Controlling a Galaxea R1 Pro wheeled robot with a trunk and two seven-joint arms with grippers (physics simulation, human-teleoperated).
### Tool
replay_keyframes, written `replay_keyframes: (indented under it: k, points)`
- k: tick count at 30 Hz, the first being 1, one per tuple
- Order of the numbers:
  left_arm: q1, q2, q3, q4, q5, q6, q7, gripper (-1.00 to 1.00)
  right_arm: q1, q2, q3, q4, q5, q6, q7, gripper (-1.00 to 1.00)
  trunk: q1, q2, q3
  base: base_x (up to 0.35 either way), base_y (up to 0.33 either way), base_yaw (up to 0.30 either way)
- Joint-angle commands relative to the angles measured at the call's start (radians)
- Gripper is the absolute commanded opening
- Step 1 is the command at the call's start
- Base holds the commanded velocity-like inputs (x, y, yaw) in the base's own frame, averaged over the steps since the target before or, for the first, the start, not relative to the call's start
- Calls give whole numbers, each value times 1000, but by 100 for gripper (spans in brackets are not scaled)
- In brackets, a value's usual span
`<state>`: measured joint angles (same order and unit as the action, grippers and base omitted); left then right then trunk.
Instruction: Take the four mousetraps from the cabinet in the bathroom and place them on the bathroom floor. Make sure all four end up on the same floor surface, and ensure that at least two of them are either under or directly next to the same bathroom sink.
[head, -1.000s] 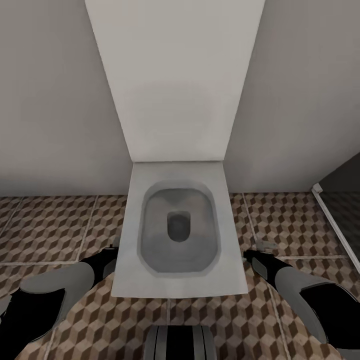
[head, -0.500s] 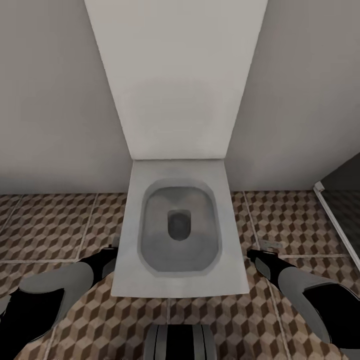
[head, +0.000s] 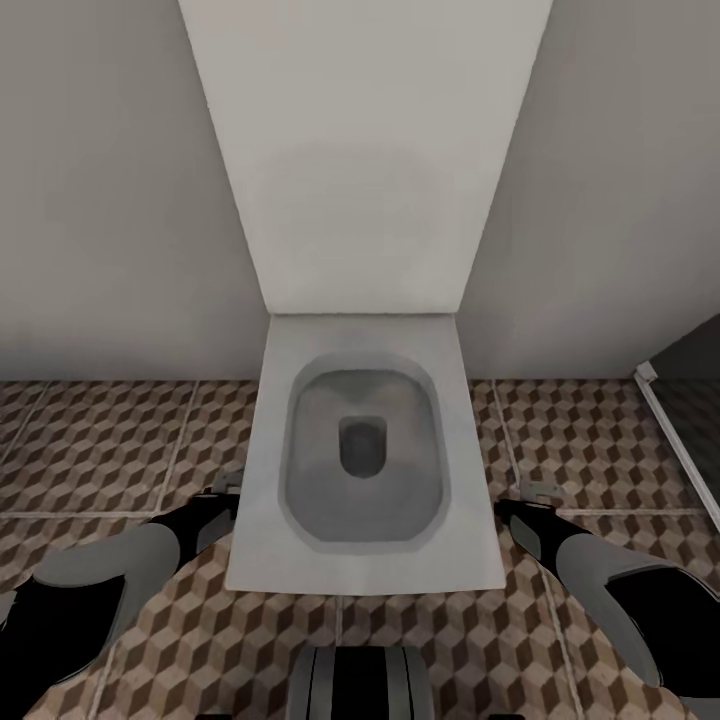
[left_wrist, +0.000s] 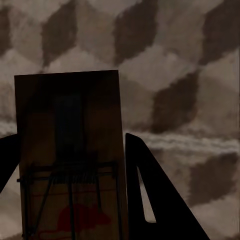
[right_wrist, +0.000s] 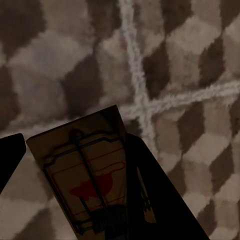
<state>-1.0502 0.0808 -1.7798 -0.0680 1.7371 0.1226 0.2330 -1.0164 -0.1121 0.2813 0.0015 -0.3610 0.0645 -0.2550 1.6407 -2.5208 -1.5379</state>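
Your left gripper (left_wrist: 70, 165) is grasping a mousetrap (left_wrist: 70, 150): in the left wrist view the brown wooden slab sits between the two dark fingers (left_wrist: 155, 200), its wire spring and a red mouse print facing the camera, with the cube-patterned bathroom floor (left_wrist: 190, 60) and one pale grout line behind it. Your right gripper (right_wrist: 75, 185) is clamped on a second mousetrap (right_wrist: 85, 170), tilted in the right wrist view, with the same wire frame and red print showing; one dark finger (right_wrist: 155, 200) lies against its edge, and a crossing of grout lines shows on the tiles beyond.

From the head view you face a square white toilet (head: 365, 450) set against a grey wall (head: 110, 200), its raised lid (head: 365, 150) leaning back against that wall. Your left arm (head: 110, 580) reaches forward at the near left, with the gripper tip just beside the toilet's left edge. Your right arm (head: 600, 580) reaches forward at the near right, a little apart from the toilet's right edge, and a small pale piece shows at its tip. Both grippers hang above the tiled floor on either side of the toilet. At the far right a dark panel with a white frame edge (head: 670, 420) stands on the floor.
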Motion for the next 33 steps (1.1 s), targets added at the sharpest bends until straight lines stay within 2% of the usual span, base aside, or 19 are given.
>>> replay_keyframes:
  k: [1, 21, 33]
  points:
    - [-1, 2, -7, -4, 1, 3, 8, -100, -1, 0, 8, 0, -6, 5, -3, -100, 0, 0, -1, 0, 0, 4]
    - [-1, -3, -7, -6, 1, 3, 8, -100, -1, -4, 7, 0, -9, -17, 0, -100, 0, 0, -8, 0, 0, 0]
    - [-1, -3, -7, -6, 1, 3, 8, -100, -1, -3, 7, 0, -9, -17, 0, -100, 0, 0, -24, 0, 0, 0]
